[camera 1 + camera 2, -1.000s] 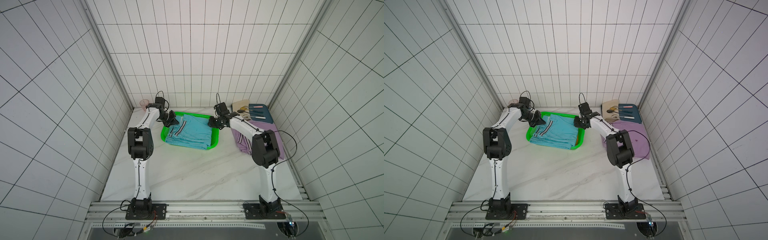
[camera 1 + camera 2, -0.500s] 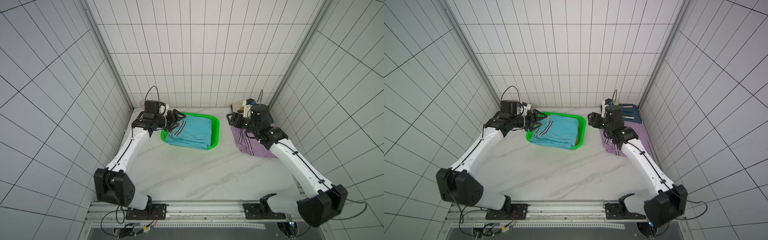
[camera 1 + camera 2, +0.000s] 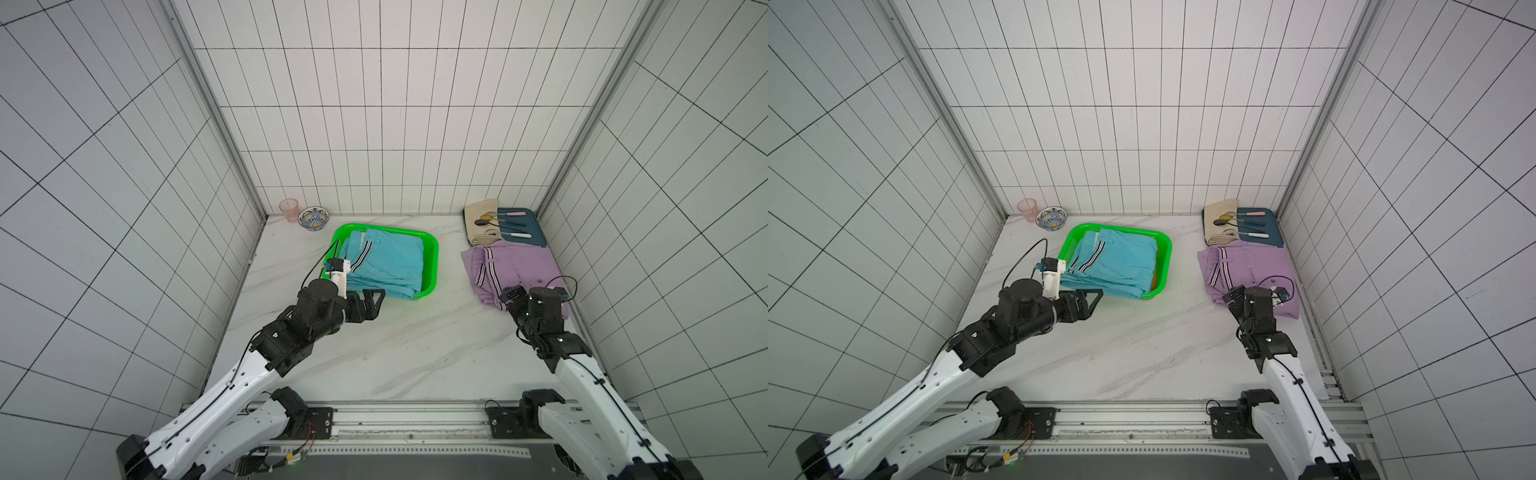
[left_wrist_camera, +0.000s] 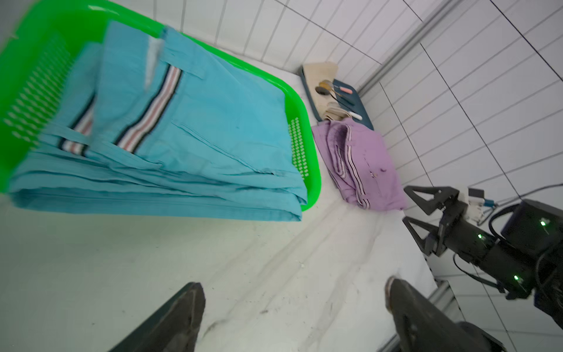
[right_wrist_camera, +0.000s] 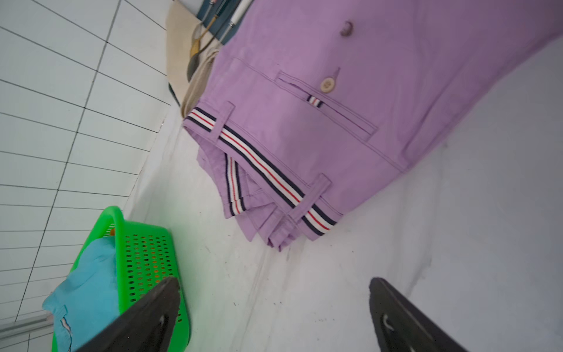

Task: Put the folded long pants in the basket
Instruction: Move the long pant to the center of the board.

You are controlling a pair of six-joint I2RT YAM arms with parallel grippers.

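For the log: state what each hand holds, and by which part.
Nothing is held. The left hand and the right hand are both open and empty.

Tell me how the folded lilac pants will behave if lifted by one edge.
The lilac pants are soft cloth in loose stacked layers, so they would probably droop and unfold. They lie flat on the marble table, so a push would likely bunch them rather than slide them whole.

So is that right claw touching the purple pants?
Apart. In the right wrist view, bare table lies between the open right gripper and the lilac pants.
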